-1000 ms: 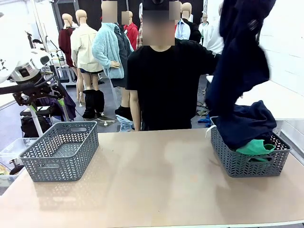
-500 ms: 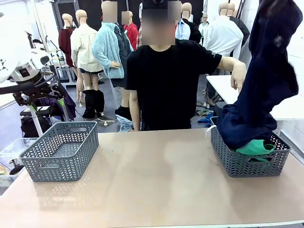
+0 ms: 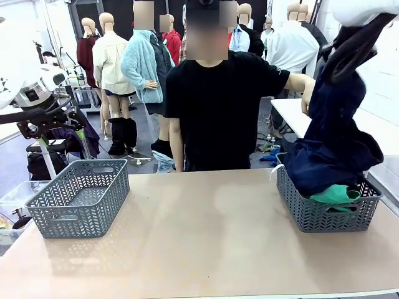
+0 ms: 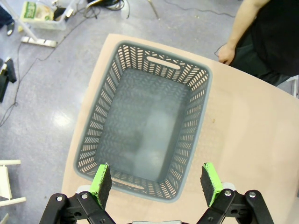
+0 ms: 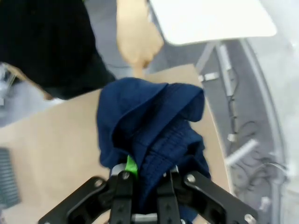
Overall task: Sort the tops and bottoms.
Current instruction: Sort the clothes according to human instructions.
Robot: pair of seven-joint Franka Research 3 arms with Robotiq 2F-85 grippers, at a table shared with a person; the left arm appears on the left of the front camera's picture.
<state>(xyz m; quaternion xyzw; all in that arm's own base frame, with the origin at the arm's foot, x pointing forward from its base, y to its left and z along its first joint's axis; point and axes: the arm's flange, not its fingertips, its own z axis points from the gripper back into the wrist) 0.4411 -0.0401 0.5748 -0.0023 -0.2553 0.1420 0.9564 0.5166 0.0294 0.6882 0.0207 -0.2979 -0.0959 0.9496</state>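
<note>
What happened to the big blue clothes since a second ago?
The navy garment, clamped in the right end effector, moved down and now hangs stretched above the right basket. The person's hand came into view beside it. The left end effector stayed open over the left basket, and the green bottoms stayed in place.

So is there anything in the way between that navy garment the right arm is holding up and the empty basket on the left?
Nothing visible. The right gripper holds the navy garment above the right basket; bare tabletop lies between it and the empty basket.
</note>
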